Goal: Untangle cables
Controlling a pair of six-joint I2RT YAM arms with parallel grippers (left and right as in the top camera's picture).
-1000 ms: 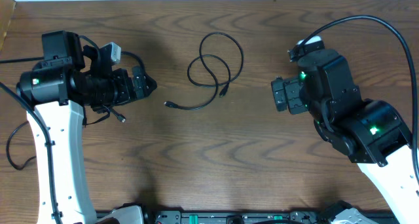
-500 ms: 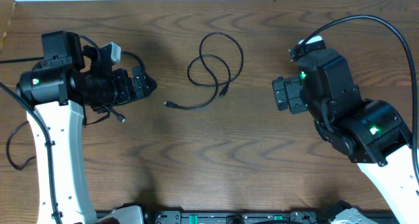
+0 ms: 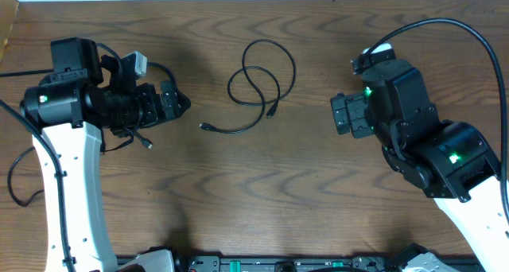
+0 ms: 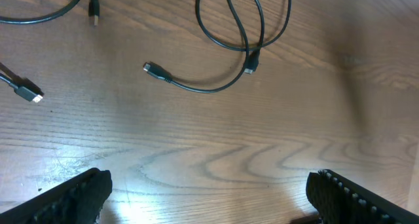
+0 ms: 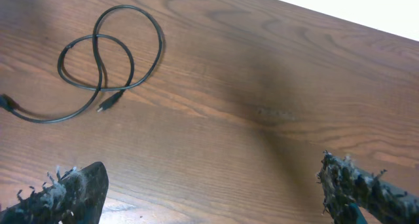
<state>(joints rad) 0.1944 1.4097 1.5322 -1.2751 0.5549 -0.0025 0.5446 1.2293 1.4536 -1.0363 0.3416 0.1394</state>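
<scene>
Overhead, looped cable [image 3: 261, 79] (untouched) lies between spread left fingers [image 4: 72, 198] and right fingers [image 5: 69, 194].

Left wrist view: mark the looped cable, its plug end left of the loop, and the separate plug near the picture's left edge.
looped cable [image 4: 203, 91], left wrist view, low curve of its strand.
plug end [image 4: 149, 68], left wrist view, the plug's body.
separate plug [image 4: 29, 93], left wrist view, its dark body.

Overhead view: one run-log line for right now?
cable: self-crossing loops on table, untouched | left hand: open, empty | right hand: open, empty | untangling: not started
</scene>
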